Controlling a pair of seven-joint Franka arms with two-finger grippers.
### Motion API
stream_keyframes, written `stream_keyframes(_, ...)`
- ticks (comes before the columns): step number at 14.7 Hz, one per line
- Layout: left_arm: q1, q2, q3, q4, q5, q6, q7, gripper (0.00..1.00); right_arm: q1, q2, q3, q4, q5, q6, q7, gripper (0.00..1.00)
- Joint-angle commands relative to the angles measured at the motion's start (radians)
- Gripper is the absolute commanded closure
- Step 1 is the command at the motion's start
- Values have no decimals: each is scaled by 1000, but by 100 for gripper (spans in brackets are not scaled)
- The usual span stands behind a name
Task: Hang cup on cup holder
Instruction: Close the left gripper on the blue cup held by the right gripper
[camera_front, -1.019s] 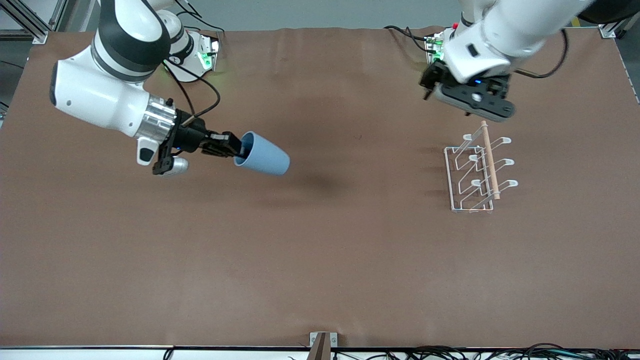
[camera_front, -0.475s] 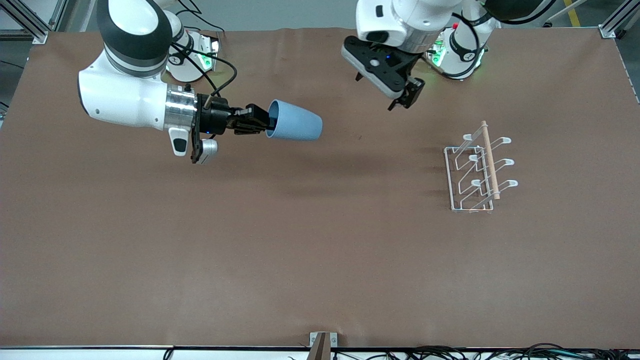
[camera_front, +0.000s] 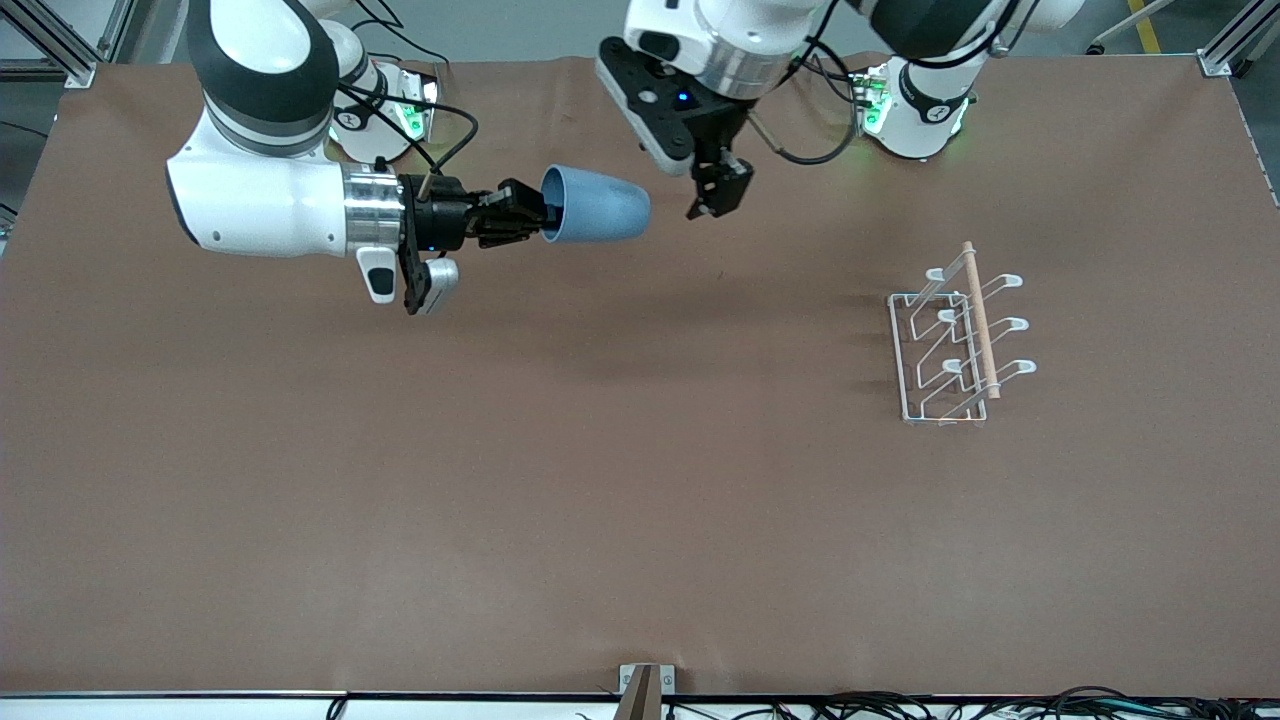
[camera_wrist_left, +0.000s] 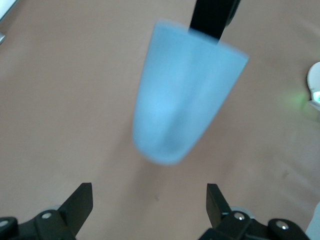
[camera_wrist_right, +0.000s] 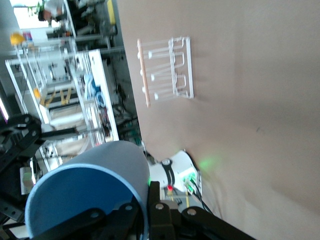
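left hand (camera_front: 722, 190) swung in, open | cup (camera_front: 596, 206) beside | right hand (camera_front: 520, 216) grips rim

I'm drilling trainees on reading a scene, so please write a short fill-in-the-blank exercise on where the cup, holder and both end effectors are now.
1. The right end effector grips the blue cup by its ____.
2. The left end effector has its fingers ____.
3. The number of cups hanging on the cup holder is ____.
4. The cup holder stands on the ____.

Missing words: rim; open; zero; table
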Motion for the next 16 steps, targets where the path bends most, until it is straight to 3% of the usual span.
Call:
stream_keyframes(1, -1, 20, -17, 28, -45, 6, 29, 0, -16, 11, -2, -6, 32, -62, -78, 96)
stream_keyframes(8, -12, 43, -32, 19, -131, 64, 118, 0, -16, 14, 0, -1, 49, -62, -75, 93)
stream_keyframes(16, -33, 86, -32, 14, -127, 95, 194, 0, -15, 13, 0, 2, 85, -62, -68, 91)
